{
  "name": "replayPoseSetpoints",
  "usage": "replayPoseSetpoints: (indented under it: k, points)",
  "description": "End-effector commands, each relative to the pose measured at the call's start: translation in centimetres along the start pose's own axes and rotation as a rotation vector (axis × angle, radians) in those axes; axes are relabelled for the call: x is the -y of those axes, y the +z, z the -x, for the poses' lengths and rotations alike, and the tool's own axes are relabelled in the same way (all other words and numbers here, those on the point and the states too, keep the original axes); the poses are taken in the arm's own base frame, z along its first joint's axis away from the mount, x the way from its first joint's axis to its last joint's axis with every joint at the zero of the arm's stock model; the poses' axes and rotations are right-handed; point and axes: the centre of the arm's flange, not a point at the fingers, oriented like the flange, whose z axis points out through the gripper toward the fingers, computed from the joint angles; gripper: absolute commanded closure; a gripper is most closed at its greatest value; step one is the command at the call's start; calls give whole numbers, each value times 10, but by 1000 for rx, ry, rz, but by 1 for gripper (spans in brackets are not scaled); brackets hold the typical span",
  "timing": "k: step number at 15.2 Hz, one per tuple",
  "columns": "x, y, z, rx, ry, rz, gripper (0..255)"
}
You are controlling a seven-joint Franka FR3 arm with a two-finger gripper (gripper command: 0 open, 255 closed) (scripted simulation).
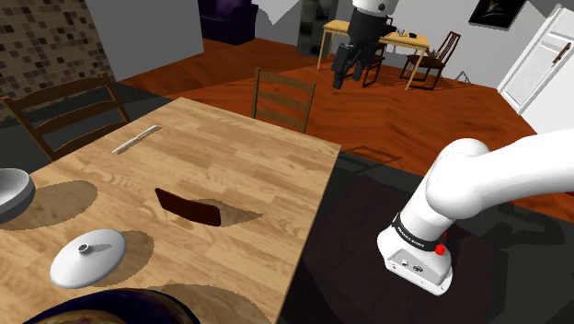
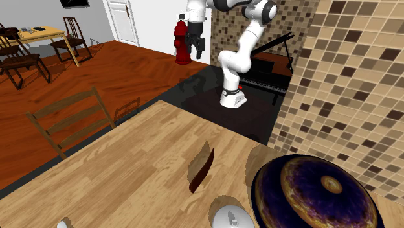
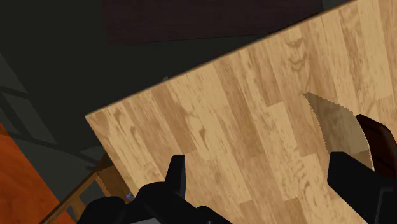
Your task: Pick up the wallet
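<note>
The wallet (image 1: pixel 189 207) is a dark brown fold standing on edge near the middle of the wooden table (image 1: pixel 267 175), throwing a shadow toward the stand. In the second exterior view the wallet (image 2: pixel 201 170) stands to the left of a big dark sphere. My gripper (image 1: pixel 343 77) hangs high over the table's corner on the stand side, well away from the wallet, also seen as the gripper (image 2: pixel 192 50) in front of the tiled wall. In the wrist view the gripper (image 3: pixel 260 165) is open with nothing between its fingers, and the wallet (image 3: pixel 380 144) lies just beyond the right finger (image 3: pixel 347 175).
On the table lie a grey bowl (image 1: pixel 11 192), a round white lid (image 1: pixel 88 257), a dark purple sphere (image 2: pixel 314 193) and a pale utensil (image 1: pixel 136 138). Wooden chairs (image 1: pixel 283 99) stand at two sides. A red hydrant (image 2: pixel 183 44) is on the floor behind the arm.
</note>
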Motion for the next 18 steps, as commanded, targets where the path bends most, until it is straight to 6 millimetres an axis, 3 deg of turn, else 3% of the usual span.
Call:
replayPoseSetpoints:
  k: [1,18]
  points:
    - [0,0,0,0,0,0,0]
    - [157,131,-94,16,-151,-4,0]
